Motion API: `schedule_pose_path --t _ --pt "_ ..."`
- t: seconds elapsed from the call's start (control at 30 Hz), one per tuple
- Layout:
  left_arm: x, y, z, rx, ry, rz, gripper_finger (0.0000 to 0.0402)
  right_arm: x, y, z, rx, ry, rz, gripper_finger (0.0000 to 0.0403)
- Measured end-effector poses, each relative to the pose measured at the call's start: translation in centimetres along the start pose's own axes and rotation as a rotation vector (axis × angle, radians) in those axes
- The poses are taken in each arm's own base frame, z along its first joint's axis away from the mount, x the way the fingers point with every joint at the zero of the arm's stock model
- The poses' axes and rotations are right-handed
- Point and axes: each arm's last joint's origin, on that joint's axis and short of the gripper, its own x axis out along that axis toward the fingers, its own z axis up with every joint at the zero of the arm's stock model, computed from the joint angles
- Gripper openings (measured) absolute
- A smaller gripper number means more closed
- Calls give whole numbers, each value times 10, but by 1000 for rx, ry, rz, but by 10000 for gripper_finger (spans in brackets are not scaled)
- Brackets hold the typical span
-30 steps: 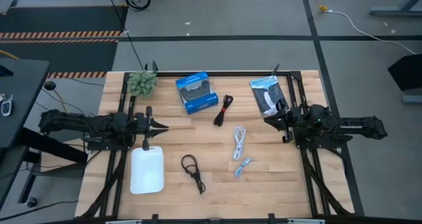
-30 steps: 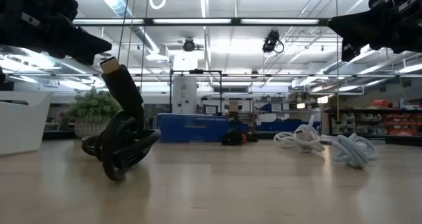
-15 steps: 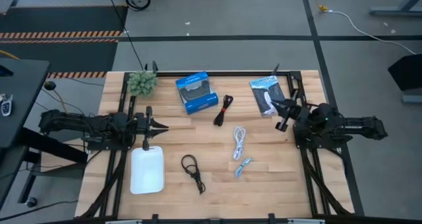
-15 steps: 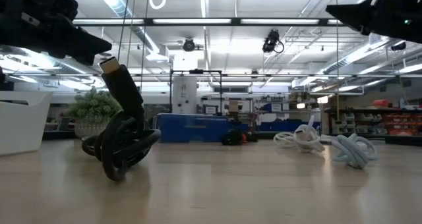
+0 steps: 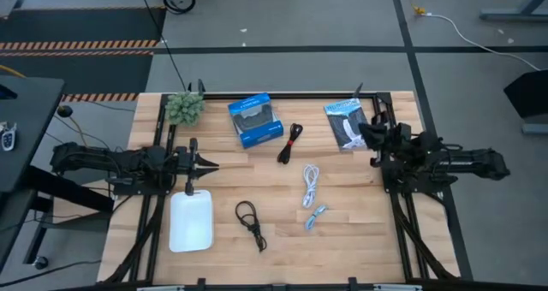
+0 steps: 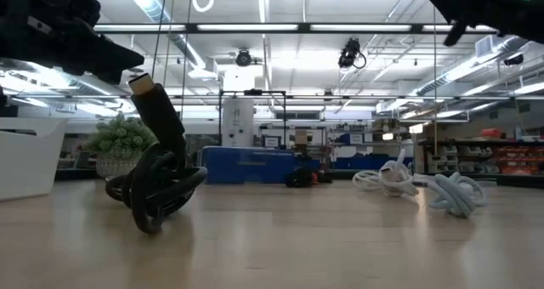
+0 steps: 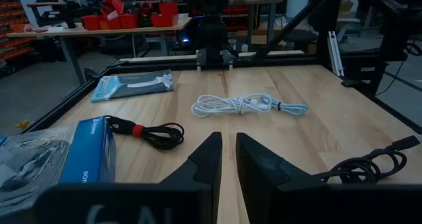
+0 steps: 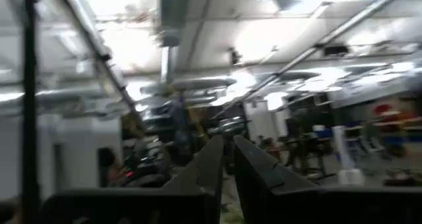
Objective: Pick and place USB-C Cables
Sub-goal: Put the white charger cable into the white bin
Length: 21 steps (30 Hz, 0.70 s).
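Four cables lie loose on the wooden table. The black-and-red cable (image 5: 291, 142) (image 7: 148, 132) is near the far middle. The white cable (image 5: 310, 185) (image 7: 237, 105) and the small pale blue cable (image 5: 316, 216) (image 6: 455, 191) lie right of centre. The black loop (image 5: 250, 222) (image 6: 157, 183) is toward the near edge, one plug end sticking up. My left gripper (image 5: 210, 164) (image 7: 229, 151) hovers at the table's left side, slightly open and pointing right. My right gripper (image 5: 370, 139) (image 8: 227, 151) hangs raised at the right side, shut, tipped up toward the ceiling.
A white tray (image 5: 190, 221) sits near my left gripper. A blue box (image 5: 255, 120) and a small plant (image 5: 184, 108) stand along the far edge. A flat black-and-white packet (image 5: 347, 124) lies just beside my right gripper. Black frame rails run along the table's sides.
My right gripper has risen and shifted toward the table's far edge, over the packet, tipping upward until its wrist camera faces the ceiling. The left arm and all cables have stayed where they were.
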Motion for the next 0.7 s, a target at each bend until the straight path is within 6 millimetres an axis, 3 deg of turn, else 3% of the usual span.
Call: schedule_pose_path --t 0.2,0.5,0.7 --pt "0 0 0 0 -1 0 53 32 6 -9 -89 236 76 40" --pt "0 0 0 0 -2 0 53 61 12 -52 -73 620 120 42" --pt "0 0 0 0 -3 0 53 77 32 -72 -95 882 171 44"
